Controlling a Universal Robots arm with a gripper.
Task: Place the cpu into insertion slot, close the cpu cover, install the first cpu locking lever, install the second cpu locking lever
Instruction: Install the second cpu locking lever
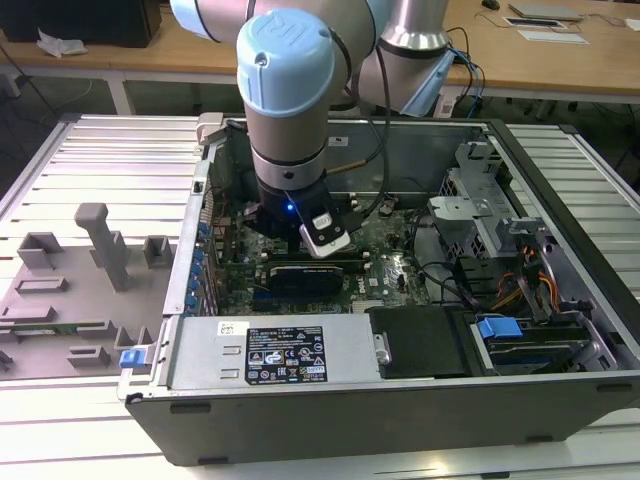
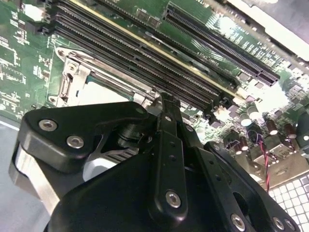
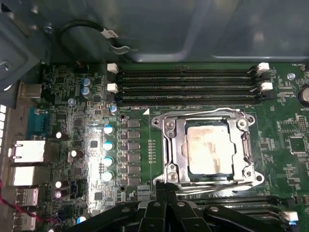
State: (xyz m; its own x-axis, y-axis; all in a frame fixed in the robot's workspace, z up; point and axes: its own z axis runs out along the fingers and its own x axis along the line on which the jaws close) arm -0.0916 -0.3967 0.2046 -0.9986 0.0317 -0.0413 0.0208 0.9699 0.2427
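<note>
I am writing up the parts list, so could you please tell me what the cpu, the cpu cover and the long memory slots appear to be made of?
The cpu: apparently metal, a dull silvery top with a smeared, matte sheen. The cpu cover: probably stamped steel, bright and glossy, throwing sharp highlights. The memory slots: likely moulded plastic, matte black with white end clips.

Above the insertion slot (image 3: 208, 150) you have open room; the cpu (image 3: 207, 147) lies flat inside the closed cpu cover (image 3: 174, 145). Long memory slots (image 3: 188, 84) hem the socket on its far edge, more run along its near edge. The gripper (image 3: 166, 191) hangs at that near edge. Upright capacitors (image 3: 108, 152) line one side.
</note>
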